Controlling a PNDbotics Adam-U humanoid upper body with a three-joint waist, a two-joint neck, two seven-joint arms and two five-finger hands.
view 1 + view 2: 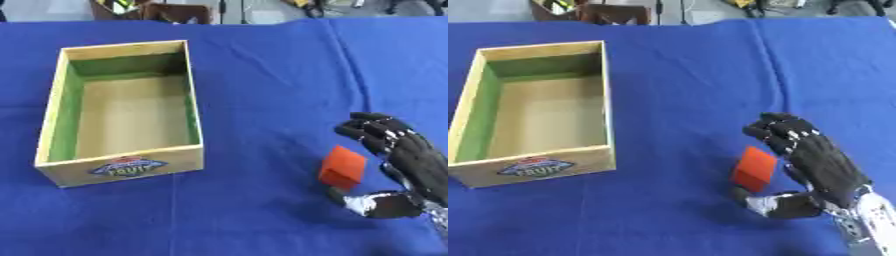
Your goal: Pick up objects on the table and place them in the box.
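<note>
An orange-red block sits on the blue-clothed table toward its near right corner, well apart from the wooden box, which stands near the left edge and holds nothing that shows. The right hand comes in from the near right corner and lies just to the right of the block, palm turned toward it. Its fingers are curled above and beyond the block's far side, while the thumb reaches in under its near side, so the block sits in the gap between them. Whether they already touch it I cannot tell; the curl looks like a grasp closing rather than closed. The block is roughly a cube, sitting slightly tilted beside the palm. No left hand shows, so the right is the one placed to lift, then carry leftward across the cloth to the box
</note>
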